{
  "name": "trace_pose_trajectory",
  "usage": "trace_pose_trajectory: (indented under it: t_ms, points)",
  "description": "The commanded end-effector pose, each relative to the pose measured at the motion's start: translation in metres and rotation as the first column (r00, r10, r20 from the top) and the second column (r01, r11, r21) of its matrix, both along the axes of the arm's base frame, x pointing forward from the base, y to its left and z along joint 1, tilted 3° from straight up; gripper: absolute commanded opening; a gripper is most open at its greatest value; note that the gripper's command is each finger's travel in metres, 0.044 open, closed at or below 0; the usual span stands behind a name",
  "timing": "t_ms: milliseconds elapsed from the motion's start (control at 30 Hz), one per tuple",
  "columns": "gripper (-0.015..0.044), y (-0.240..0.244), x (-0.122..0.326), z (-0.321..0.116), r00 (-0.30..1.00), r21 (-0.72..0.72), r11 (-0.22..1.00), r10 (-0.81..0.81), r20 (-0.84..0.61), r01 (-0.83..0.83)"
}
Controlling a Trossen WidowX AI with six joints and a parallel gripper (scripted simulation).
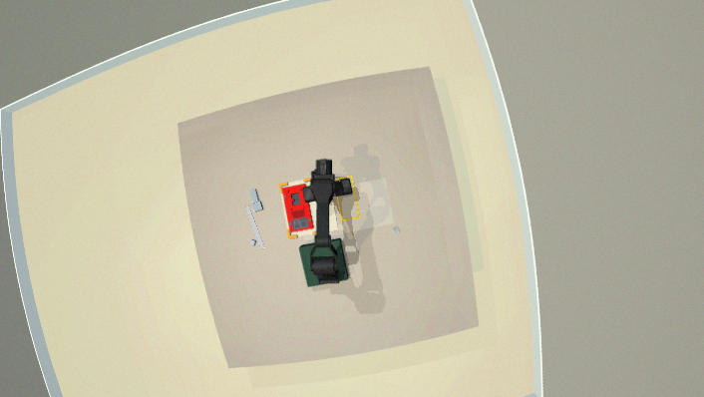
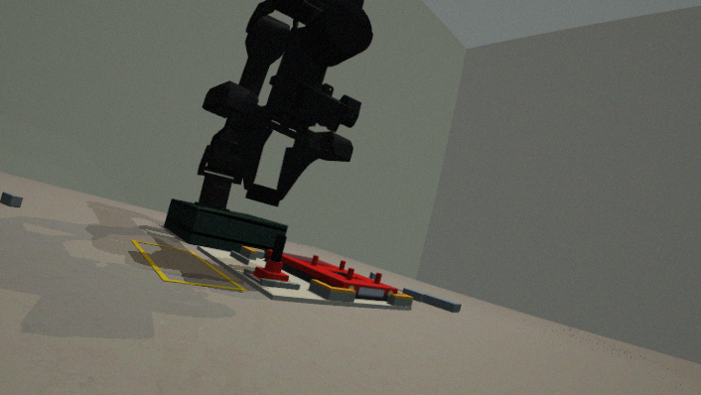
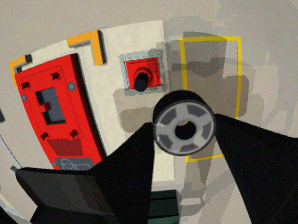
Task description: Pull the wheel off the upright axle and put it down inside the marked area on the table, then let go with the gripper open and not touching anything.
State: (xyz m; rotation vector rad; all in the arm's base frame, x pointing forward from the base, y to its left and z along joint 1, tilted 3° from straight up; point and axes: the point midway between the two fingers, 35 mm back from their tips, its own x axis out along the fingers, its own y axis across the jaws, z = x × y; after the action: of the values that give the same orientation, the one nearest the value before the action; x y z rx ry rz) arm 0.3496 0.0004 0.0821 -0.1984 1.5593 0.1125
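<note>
The wheel (image 2: 263, 195) (image 3: 172, 101), a black tyre with a grey spoked hub, is held between the fingertips of my gripper (image 3: 182, 124), which is shut on it. It hangs in the air above the black upright axle (image 2: 279, 248) (image 3: 141, 81) and clear of it. The axle stands on a red base (image 2: 270, 271) (image 3: 154, 68). In the wrist view the wheel appears to the right of the axle and overlaps the yellow outline of the marked area (image 1: 350, 218) (image 2: 204, 285) (image 3: 210, 39). In the top view the arm hides the wheel and the axle.
A red panel (image 1: 297, 211) (image 2: 323, 272) (image 3: 75, 112) with pegs lies on the pale board (image 3: 112, 45), beside orange-topped corner pieces (image 2: 332, 286) (image 3: 101, 47). My dark green base (image 1: 305, 259) (image 2: 233, 230) is behind. Grey bars (image 1: 255, 226) (image 2: 432, 300) and a small block (image 1: 397, 229) (image 2: 11, 199) lie farther out.
</note>
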Motion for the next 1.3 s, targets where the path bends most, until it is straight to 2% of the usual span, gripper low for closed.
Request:
trace_pose_trajectory:
  t_ms: [0,500,700,1000,1267]
  points:
    - [0.0000,-0.012,-0.004,0.005,1.000,0.002,1.000,0.001,0.013,-0.001]
    - [0.0000,-0.063,-0.025,0.010,1.000,-0.001,1.000,0.000,0.018,0.000]
    - [0.0000,-0.068,-0.027,0.008,1.000,-0.002,1.000,0.000,0.019,0.000]
    - [0.0000,-0.069,-0.026,-0.014,1.000,-0.002,1.000,0.000,0.019,0.000]
    - [0.0000,-0.072,-0.023,-0.064,1.000,-0.002,1.000,0.000,0.019,0.000]
